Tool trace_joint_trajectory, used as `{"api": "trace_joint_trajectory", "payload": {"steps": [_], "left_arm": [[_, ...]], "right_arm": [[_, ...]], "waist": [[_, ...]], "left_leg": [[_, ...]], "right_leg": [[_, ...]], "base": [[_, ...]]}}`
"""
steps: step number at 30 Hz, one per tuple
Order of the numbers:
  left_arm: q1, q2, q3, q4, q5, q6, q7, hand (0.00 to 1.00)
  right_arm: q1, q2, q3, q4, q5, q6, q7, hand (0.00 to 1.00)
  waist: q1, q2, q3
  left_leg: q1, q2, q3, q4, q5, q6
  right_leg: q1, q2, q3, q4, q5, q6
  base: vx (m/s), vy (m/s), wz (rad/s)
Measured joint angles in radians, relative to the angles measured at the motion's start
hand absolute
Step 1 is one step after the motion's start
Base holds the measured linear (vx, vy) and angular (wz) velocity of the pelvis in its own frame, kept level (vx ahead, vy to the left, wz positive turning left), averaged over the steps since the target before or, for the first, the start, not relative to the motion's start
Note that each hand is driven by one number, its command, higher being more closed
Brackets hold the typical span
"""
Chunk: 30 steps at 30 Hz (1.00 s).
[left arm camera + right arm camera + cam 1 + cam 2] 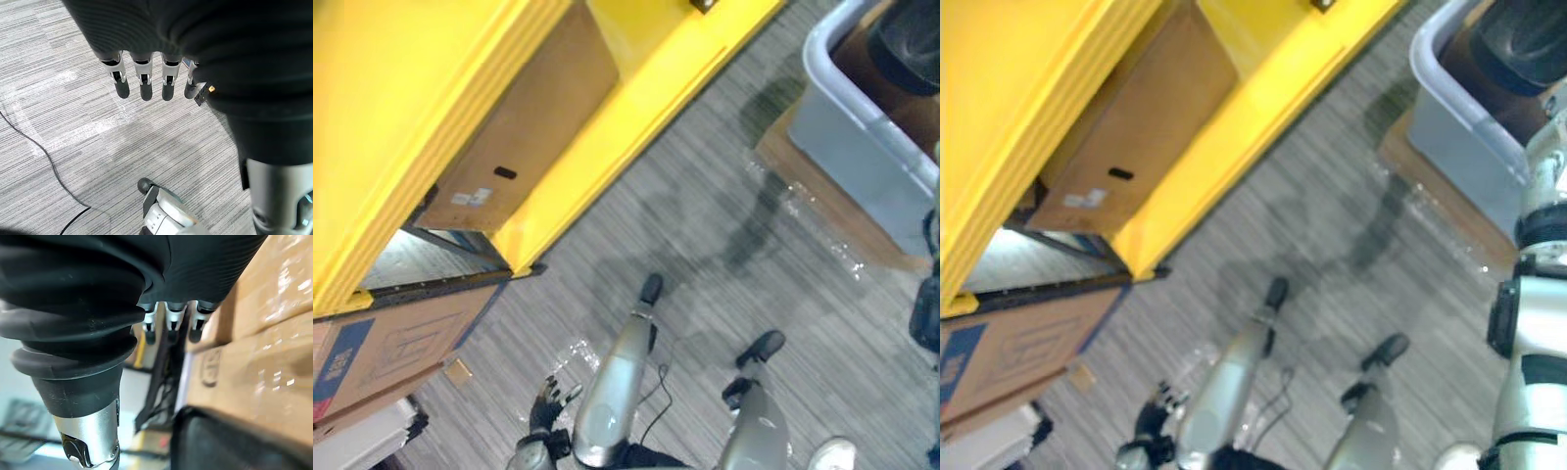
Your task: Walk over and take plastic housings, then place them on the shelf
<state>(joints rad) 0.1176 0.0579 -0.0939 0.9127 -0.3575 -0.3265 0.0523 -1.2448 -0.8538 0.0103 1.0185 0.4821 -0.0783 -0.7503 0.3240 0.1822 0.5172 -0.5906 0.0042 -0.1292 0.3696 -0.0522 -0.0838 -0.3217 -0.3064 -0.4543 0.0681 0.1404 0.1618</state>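
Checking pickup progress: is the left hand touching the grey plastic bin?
Apart. Left eye view: grey carpet separates the left hand from the grey plastic bin.

Probably a warehouse or stockroom: a heavy yellow shelf [636, 88] of steel beams holds a brown cardboard box [524, 117], a printed carton [401, 348] sits near its foot, and a grey plastic tote [862, 147] rests on a cardboard box [822, 206] over grey striped carpet floor [685, 235].

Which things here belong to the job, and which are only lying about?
Job: yellow shelf; grey bin holding a dark object, perhaps a housing.
Lying about: cardboard box between the shelf's beams; printed carton; small tan scrap beside it.
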Motion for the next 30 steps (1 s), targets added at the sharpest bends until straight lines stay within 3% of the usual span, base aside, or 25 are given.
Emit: {"api": "trace_joint_trajectory", "payload": {"steps": [8,14,19,20,21,26,27,30], "left_arm": [[0.001,-0.009,-0.04,0.043,-0.036,-0.003,-0.057,0.0],[0.001,-0.008,-0.05,0.051,-0.04,-0.011,-0.098,0.0],[0.001,-0.007,-0.085,0.051,-0.078,-0.035,-0.135,0.0],[0.002,-0.006,-0.085,0.053,-0.083,-0.041,-0.142,0.0],[0.001,-0.004,-0.109,0.052,-0.116,-0.047,-0.146,0.0],[0.002,-0.004,-0.127,0.056,-0.131,-0.067,-0.147,0.0],[0.001,-0.004,-0.134,0.059,-0.146,-0.073,-0.149,0.0],[0.001,-0.003,-0.158,0.061,-0.148,-0.086,-0.148,0.0]], "right_arm": [[-0.071,-0.059,0.067,0.068,0.091,0.067,-0.108,0.0],[-0.105,-0.099,0.109,0.114,0.113,0.138,-0.095,0.0],[-0.107,-0.131,0.112,0.15,0.133,0.18,-0.072,0.0],[-0.107,-0.14,0.132,0.155,0.131,0.195,-0.066,0.0],[-0.113,-0.178,0.15,0.173,0.132,0.238,-0.02,0.0],[-0.113,-0.194,0.151,0.177,0.131,0.254,-0.01,0.0],[-0.114,-0.201,0.153,0.177,0.13,0.257,-0.012,1.0],[-0.148,-0.232,0.195,0.177,0.13,0.298,-0.018,1.0]], "waist": [[0.044,0.036,-0.024],[0.06,0.044,-0.03],[0.105,0.056,-0.038],[0.108,0.056,-0.039],[0.115,0.06,-0.041],[0.132,0.066,-0.045],[0.136,0.072,-0.05],[0.151,0.088,-0.061]], "left_leg": [[0.012,-0.01,-0.002,-0.048,0.022,-0.001],[-0.008,-0.021,-0.028,-0.046,0.022,-0.001],[-0.028,-0.024,-0.034,-0.042,0.021,-0.002],[-0.035,-0.026,-0.037,-0.038,0.021,-0.002],[-0.043,-0.034,-0.049,-0.028,0.019,-0.004],[-0.046,-0.034,-0.049,-0.027,0.016,-0.005],[-0.048,-0.035,-0.05,-0.027,0.016,-0.005],[-0.061,-0.035,-0.049,-0.027,0.017,-0.005]], "right_leg": [[0.006,-0.006,-0.013,-0.031,0.011,0.002],[0.005,-0.009,-0.034,-0.046,0.016,0.008],[-0.01,-0.01,-0.043,-0.048,0.016,0.008],[-0.012,-0.01,-0.046,-0.048,0.016,0.008],[-0.008,-0.016,-0.06,-0.047,0.016,0.008],[-0.011,-0.017,-0.062,-0.047,0.012,0.002],[-0.012,-0.017,-0.064,-0.047,0.012,0.002],[-0.026,-0.018,-0.063,-0.048,0.012,0.002]], "base": [[-0.03,-0.013,0.03],[-0.03,-0.007,0.1],[-0.04,-0.003,0.05],[-0.1,0.016,0.13],[-0.11,0.023,0.13],[-0.06,0.01,0.02],[-0.04,0.001,0.01],[-0.04,0.001,-0.01]]}}
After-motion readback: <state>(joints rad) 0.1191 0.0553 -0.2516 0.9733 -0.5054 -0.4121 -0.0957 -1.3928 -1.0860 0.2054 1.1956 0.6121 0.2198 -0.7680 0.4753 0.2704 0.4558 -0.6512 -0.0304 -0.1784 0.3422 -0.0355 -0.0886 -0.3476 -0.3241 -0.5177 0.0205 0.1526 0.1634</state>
